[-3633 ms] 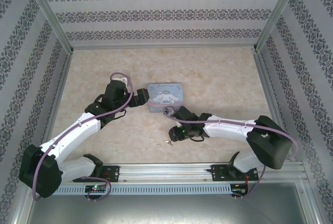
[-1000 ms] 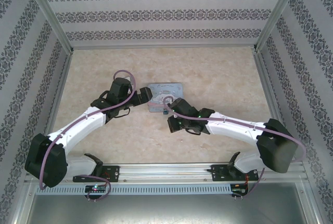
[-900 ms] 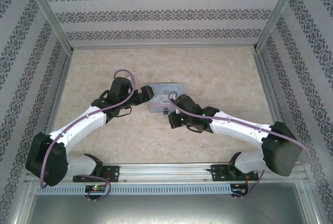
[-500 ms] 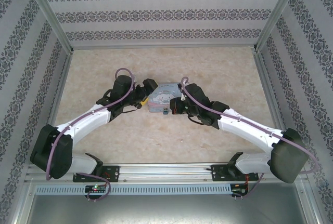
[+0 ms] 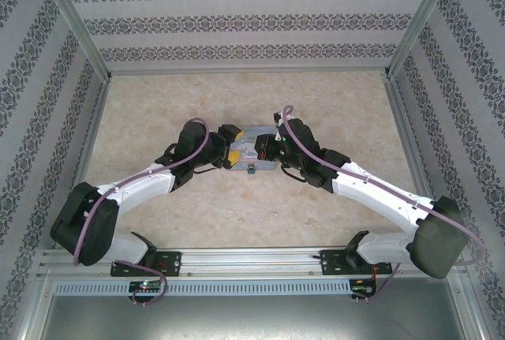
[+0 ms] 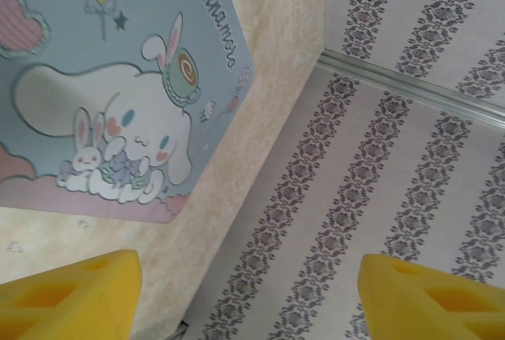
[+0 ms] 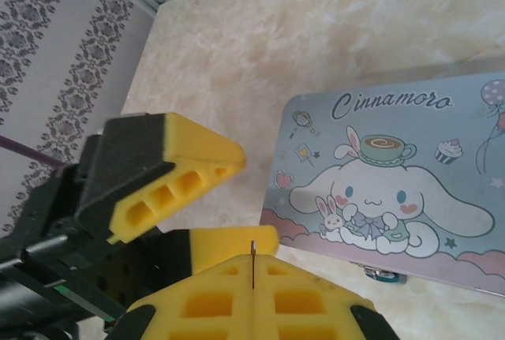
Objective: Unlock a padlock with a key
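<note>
- Padlock (image 7: 386, 275) sits at the tin's (image 7: 473, 119) near edge.
- Right claw (image 7: 252, 293) clamps the key (image 7: 252, 263), blade protruding.
- Left claw (image 6: 248, 297), fingers apart, reaches toward the right claw above the tin, likely to take the key.

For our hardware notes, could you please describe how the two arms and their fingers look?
Both the left arm and right arm have white shells, black joints and a purple cable along them. The fingers are yellow blocks with hollow cells.
</note>
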Robot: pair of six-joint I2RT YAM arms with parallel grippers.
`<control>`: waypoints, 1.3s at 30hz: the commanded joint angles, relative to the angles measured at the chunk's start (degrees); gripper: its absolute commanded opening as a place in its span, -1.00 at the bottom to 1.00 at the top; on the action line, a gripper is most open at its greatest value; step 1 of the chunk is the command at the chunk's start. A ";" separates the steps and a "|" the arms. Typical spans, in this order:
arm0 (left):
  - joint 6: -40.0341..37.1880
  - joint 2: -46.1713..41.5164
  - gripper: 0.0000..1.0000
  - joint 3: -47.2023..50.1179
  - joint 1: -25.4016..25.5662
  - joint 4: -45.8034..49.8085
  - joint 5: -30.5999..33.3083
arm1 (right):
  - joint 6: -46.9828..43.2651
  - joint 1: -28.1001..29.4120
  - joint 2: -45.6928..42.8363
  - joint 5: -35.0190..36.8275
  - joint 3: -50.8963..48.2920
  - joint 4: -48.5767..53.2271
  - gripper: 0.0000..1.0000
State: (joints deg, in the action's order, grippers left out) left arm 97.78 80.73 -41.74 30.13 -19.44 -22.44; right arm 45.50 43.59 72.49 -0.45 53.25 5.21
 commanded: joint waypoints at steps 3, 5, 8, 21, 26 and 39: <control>7.68 3.06 0.41 -0.24 2.57 -9.25 1.30 | 2.68 -0.48 1.20 1.32 1.79 -3.93 -1.00; 8.90 4.02 0.40 -0.28 3.24 -11.32 1.78 | 3.14 -0.43 1.56 1.24 1.75 -4.71 -1.00; 10.46 5.30 0.40 -0.59 4.01 -14.30 2.24 | 3.70 -0.37 2.04 1.23 1.50 -5.62 -1.00; 13.76 6.20 0.42 -0.04 5.82 -20.05 4.85 | 5.00 -0.26 4.66 1.24 0.99 -8.62 -1.00; 13.85 6.44 0.33 -0.23 5.88 -20.43 5.05 | 5.22 -0.25 4.86 1.17 0.34 -9.08 -1.00; 14.03 6.98 -0.13 0.50 5.97 -21.46 5.13 | 5.91 -0.94 3.95 2.19 -2.23 -9.43 -1.00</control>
State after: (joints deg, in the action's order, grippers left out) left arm 111.39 87.50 -41.74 34.94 -36.95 -16.91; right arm 50.89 43.46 76.71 0.62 52.23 -3.11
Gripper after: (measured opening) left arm 0.439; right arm 0.066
